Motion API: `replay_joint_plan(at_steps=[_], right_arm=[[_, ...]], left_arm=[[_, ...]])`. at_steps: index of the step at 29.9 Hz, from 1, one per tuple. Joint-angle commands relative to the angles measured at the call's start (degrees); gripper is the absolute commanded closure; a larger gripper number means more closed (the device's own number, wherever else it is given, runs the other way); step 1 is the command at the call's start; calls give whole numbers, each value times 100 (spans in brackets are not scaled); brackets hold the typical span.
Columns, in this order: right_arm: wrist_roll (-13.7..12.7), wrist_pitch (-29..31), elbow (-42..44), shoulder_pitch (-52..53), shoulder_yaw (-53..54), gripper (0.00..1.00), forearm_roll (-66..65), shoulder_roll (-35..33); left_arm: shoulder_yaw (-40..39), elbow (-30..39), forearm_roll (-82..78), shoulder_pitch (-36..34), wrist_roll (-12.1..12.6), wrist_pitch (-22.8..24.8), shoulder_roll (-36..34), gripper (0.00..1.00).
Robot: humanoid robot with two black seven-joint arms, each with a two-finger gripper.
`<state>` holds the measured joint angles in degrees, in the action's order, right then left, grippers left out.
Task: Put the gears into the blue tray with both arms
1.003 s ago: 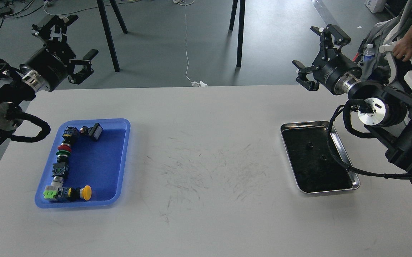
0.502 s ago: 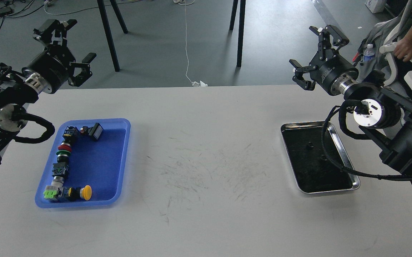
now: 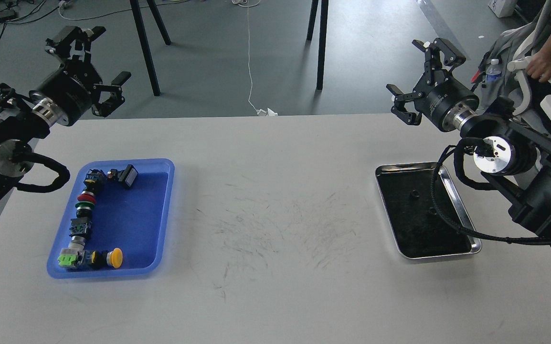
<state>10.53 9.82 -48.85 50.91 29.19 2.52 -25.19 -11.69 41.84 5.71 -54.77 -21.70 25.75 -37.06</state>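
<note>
Our left gripper (image 3: 95, 67) at ten o'clock and our right gripper (image 3: 421, 79) at two o'clock both hang spread wide and empty above the table's (image 3: 275, 286) far edge. Both gears (image 3: 414, 194) lie in the steel tray (image 3: 466, 224) at three o'clock; the blue tray (image 3: 161, 210) sits at nine.

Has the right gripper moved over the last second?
Yes. The right gripper shifted slightly left, judged against the steel tray, which stayed put.

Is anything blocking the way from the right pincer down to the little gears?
Mostly no. The right pincer hangs open above the table's far edge; the gears lie uncovered in the steel tray. Only the arm's black cable drapes over the tray, passing close by one gear.
</note>
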Motion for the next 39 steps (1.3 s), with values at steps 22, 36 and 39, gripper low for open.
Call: replay_joint_plan(at_steps=[22, 36, 39], right_arm=[[-148, 28, -107, -37, -316, 1, -147, -213], [-210, 239, -766, 771, -2443, 1, -753, -1549], [-218, 292, -819, 1209, -3023, 1, -1051, -1708]], left_arm=[[0, -36, 0, 36, -1, 9, 50, 1], [-18, -54, -35, 45, -18, 9, 112, 1], [-27, -54, -35, 45, -18, 9, 164, 1]])
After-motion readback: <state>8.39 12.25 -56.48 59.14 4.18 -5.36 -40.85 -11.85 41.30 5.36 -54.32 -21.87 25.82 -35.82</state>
